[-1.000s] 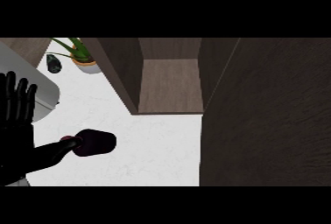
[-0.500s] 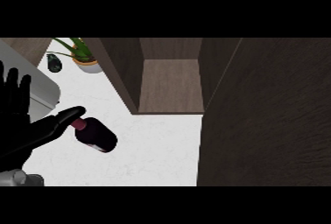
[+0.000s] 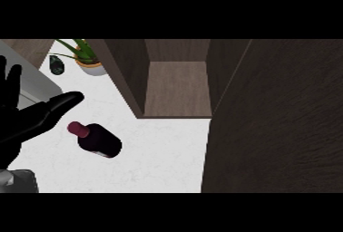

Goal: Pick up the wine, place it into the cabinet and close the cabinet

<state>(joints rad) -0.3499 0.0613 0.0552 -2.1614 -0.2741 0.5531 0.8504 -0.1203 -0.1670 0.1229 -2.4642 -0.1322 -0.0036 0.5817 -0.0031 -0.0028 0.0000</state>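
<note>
Cabinet [image 3: 178, 86] at far centre, open; dark door [image 3: 281, 127] swung across right side. White counter [image 3: 161, 154] below. Left hand [image 3: 26, 122] at left edge, fingers straight and spread, thumb out to the right, grasping nothing. Wine bottle [image 3: 99, 141] tilted just beside thumb, apart from it, red cap toward far left; lettering too small to read. Potted plant [image 3: 87, 61] far left.

Your robot's body: left hand [image 3: 8, 97], matt black with smooth, rounded fingers [image 3: 14, 73]; one forearm [image 3: 17, 180], a grey cylindrical shell.
</note>
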